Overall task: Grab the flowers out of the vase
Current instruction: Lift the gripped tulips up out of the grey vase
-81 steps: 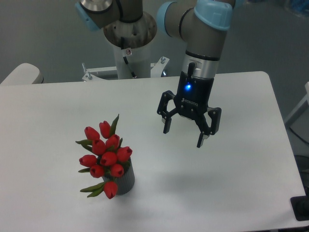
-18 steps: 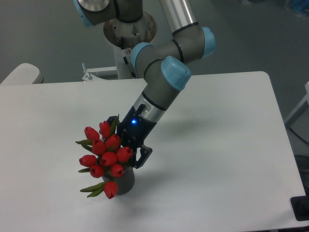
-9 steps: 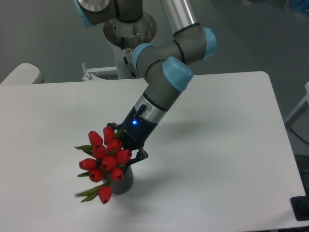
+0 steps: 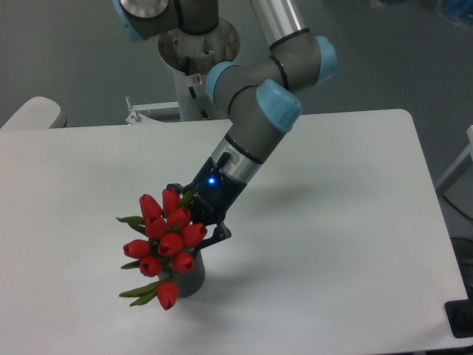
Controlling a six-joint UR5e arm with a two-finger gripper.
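The bunch of red tulip buds with green stems (image 4: 165, 244) stands upright, leaning slightly left, in the dark grey ribbed vase (image 4: 188, 278). The black two-finger gripper (image 4: 198, 231) is clamped around the bunch from the right.

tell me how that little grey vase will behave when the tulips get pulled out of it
The vase looks small and narrow under flowers taller than itself, so it may tip or lift with the stems. Nothing holds it down: the tool sits at the bunch, above the rim. Its round shape suggests it could roll if toppled.
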